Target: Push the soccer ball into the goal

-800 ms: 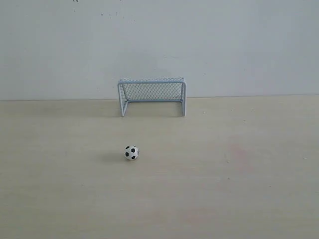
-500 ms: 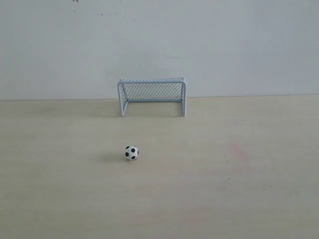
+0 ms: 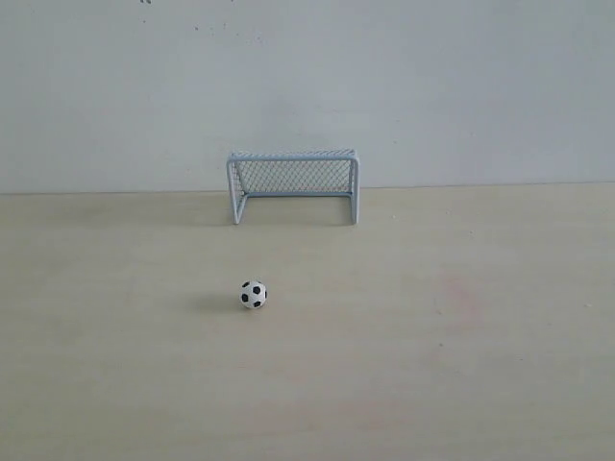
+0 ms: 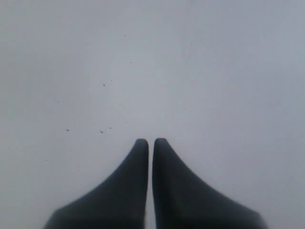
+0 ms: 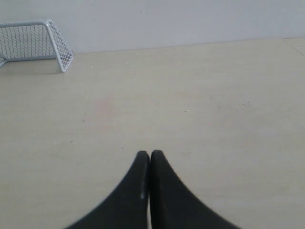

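Observation:
The soccer ball (image 3: 254,294), white with black patches, rests on the pale wooden table, a little left of centre in the exterior view. Behind it the goal (image 3: 293,184) with its pale frame and mesh stands against the wall, mouth facing the ball. Neither arm shows in the exterior view. My left gripper (image 4: 150,141) is shut and empty, facing only a plain grey wall. My right gripper (image 5: 150,153) is shut and empty above bare table, with the goal (image 5: 35,40) far off at the edge of its view. The ball is out of both wrist views.
The light wooden table (image 3: 461,336) runs back to a grey-white wall (image 3: 461,86). A faint pinkish stain (image 3: 454,291) marks the table right of the ball.

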Available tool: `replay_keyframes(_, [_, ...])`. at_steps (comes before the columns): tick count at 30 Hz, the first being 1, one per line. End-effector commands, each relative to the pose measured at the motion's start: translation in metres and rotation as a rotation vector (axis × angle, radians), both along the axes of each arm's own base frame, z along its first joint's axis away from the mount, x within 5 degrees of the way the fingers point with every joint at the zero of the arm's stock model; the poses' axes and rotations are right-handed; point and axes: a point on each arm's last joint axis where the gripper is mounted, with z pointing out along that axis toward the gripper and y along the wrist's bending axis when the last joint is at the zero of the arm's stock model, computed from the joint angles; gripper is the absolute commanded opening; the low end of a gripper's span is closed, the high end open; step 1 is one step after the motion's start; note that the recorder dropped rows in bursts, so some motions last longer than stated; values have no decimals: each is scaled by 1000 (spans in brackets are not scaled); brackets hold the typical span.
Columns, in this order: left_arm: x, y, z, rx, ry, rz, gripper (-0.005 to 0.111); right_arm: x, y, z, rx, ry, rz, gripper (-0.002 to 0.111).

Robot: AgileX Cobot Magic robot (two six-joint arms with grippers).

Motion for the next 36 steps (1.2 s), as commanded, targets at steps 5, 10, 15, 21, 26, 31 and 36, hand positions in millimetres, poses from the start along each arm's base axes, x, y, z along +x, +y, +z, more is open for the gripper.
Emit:
replay_keyframes(5, [36,-1,51,79,259,14,4,0,0,1,-1,-9,0,0])
replay_keyframes(10, [57,-1,50,79,308,14,4,0,0,1,-1,-9,0,0])
replay_keyframes(15, [59,-1,52,78,276,17,4,0,0,1,-1,-9,0,0])
replay_keyframes(21, [79,1,75,102,60,60,4,0,0,1,-1,-11,0,0])
replay_keyframes(26, [135,1,88,107,161,56,4,0,0,1,-1,-11,0,0])
replay_keyframes(31, [197,-1,82,242,429,50,4,0,0,1,-1,-11,0,0])
replay_keyframes(36, [252,3,59,466,762,78,4,0,0,1,-1,-11,0,0])
